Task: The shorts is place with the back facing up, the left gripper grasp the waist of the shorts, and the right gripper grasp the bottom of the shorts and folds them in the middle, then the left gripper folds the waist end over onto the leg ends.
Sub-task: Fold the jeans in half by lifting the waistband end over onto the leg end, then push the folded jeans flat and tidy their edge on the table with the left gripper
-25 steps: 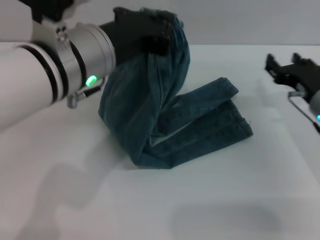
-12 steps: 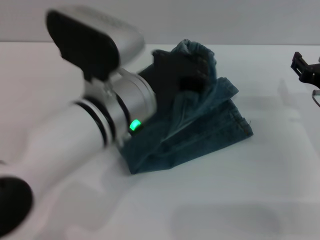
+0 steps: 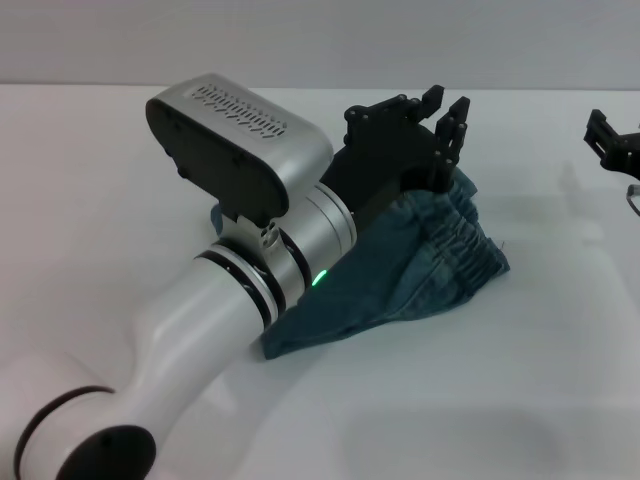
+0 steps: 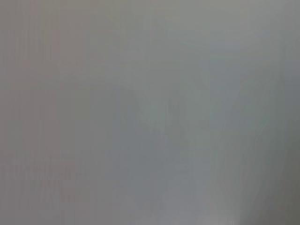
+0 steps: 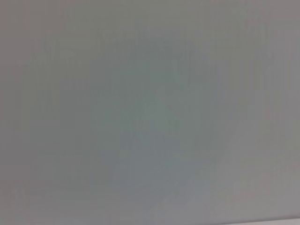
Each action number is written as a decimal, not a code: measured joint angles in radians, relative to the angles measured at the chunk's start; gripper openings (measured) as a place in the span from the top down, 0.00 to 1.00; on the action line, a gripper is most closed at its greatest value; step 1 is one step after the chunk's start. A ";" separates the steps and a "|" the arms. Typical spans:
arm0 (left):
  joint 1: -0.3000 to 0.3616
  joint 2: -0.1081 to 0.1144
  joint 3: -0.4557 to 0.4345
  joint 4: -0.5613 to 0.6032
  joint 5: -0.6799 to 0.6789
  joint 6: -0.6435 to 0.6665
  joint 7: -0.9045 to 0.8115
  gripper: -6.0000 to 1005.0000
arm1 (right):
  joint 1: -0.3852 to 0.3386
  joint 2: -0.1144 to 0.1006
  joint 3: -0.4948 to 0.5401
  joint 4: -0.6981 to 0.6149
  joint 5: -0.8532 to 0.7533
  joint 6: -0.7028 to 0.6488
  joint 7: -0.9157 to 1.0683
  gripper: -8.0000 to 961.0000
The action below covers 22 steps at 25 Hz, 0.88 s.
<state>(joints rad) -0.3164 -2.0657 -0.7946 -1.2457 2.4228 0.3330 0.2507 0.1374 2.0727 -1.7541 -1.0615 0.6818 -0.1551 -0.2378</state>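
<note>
- The left gripper [image 3: 440, 108] sits just above the far end of the shorts [image 3: 400, 285], its jaws almost shut and holding nothing, the fingers [image 3: 456, 122] pointing up and away from the cloth.
- The shorts lie folded in a compact blue denim bundle on the white worktop [image 3: 480, 400], directly beneath and in front of those jaws.
- The waist of the shorts [image 3: 465, 245], a ruffled gathered band, lies on top of the bundle just below the jaws, at its right-hand end; the leg ends peek out past it on the right.
- The left arm's silver-white body covers the near-left part of the bundle.
- The right gripper [image 3: 612, 138] stays well apart from the shorts at the right edge of the head view; its jaws are partly open.
- Both wrist views show only a plain grey blur.
</note>
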 joint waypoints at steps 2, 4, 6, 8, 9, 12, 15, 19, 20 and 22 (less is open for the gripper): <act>-0.006 0.001 0.012 0.019 0.002 0.031 -0.015 0.88 | -0.004 0.000 0.001 0.000 -0.007 0.000 0.000 0.35; -0.006 0.000 0.036 0.045 0.004 0.089 -0.022 0.80 | -0.007 0.001 0.001 -0.001 -0.014 0.000 0.000 0.34; -0.002 0.000 0.045 0.055 0.004 0.111 -0.022 0.72 | -0.010 0.001 0.001 -0.002 -0.018 -0.003 0.000 0.34; 0.004 0.002 0.051 0.067 0.005 0.126 -0.021 0.65 | -0.037 0.005 -0.010 -0.010 -0.048 -0.066 0.000 0.34; 0.009 0.003 0.053 0.080 0.005 0.136 -0.021 0.61 | -0.054 0.008 -0.023 -0.016 -0.061 -0.103 0.000 0.34; 0.018 0.004 0.056 0.104 0.006 0.159 -0.021 0.49 | -0.106 0.009 -0.109 -0.027 -0.115 -0.287 0.000 0.34; 0.053 0.004 0.071 0.189 0.005 0.279 -0.024 0.37 | -0.137 0.009 -0.200 0.012 -0.180 -0.503 0.009 0.34; 0.072 0.001 0.101 0.255 0.005 0.403 -0.025 0.24 | -0.127 0.008 -0.310 0.139 -0.192 -0.762 0.027 0.34; 0.088 0.002 0.148 0.345 0.004 0.556 -0.028 0.20 | -0.121 0.008 -0.327 0.164 -0.190 -0.803 0.038 0.34; 0.114 0.010 0.163 0.368 0.005 0.556 -0.056 0.24 | -0.116 0.008 -0.344 0.204 -0.188 -0.842 0.082 0.34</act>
<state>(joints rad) -0.2022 -2.0560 -0.6315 -0.8777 2.4277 0.8887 0.1948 0.0213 2.0804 -2.0977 -0.8570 0.4934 -0.9970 -0.1557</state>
